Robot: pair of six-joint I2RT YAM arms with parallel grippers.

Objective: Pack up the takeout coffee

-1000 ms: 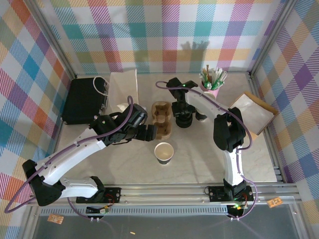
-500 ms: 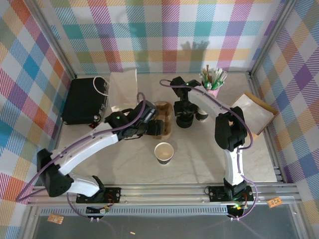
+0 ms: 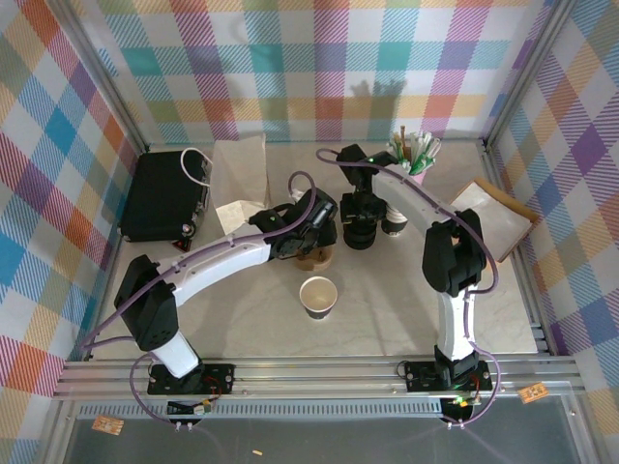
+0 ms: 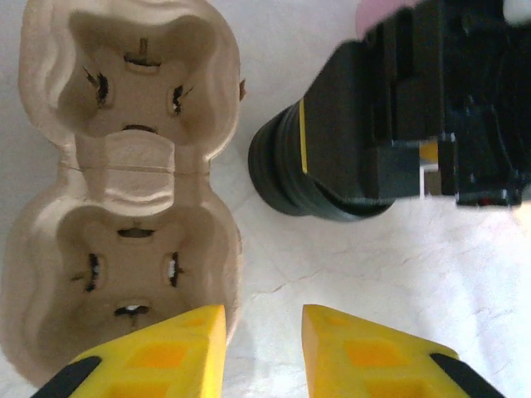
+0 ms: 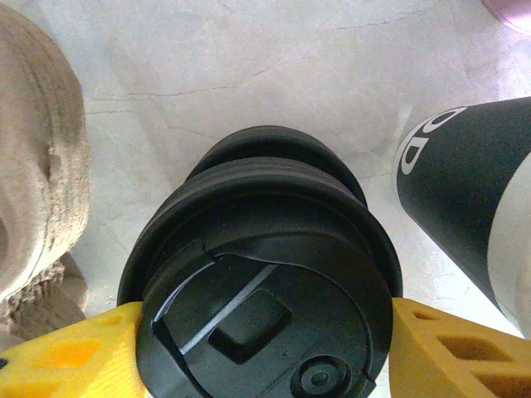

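Left gripper (image 4: pixel 264 348): yellow fingers set a narrow gap apart at the long edge of the pulp cup carrier (image 4: pixel 124 157), one finger over the carrier's rim, the other over bare table (image 4: pixel 373 257) on the side facing the lids; whether they pinch the rim cannot be told. Right gripper (image 5: pixel 265 319): clenched on the stack of black lids (image 5: pixel 257 249), one yellow finger pressed to each side of the topmost lid. The stack stands upright just beside the carrier, on its right in the top view. Dark cup with white lettering (image 5: pixel 465 182): standing beyond the lid stack from the carrier, close to it. Takeout coffee cup (image 3: pixel 318 297): upright and open-mouthed, apart from the carrier on its near side, toward the arm bases, touched by neither gripper. Pink cup of stirrers (image 3: pixel 411 159): far right of the carrier. Brown bags (image 3: pixel 498 217): well to the carrier's right. White paper (image 3: pixel 240 159): beyond the carrier, to the left. Black box (image 3: pixel 164 196): well to the carrier's left.
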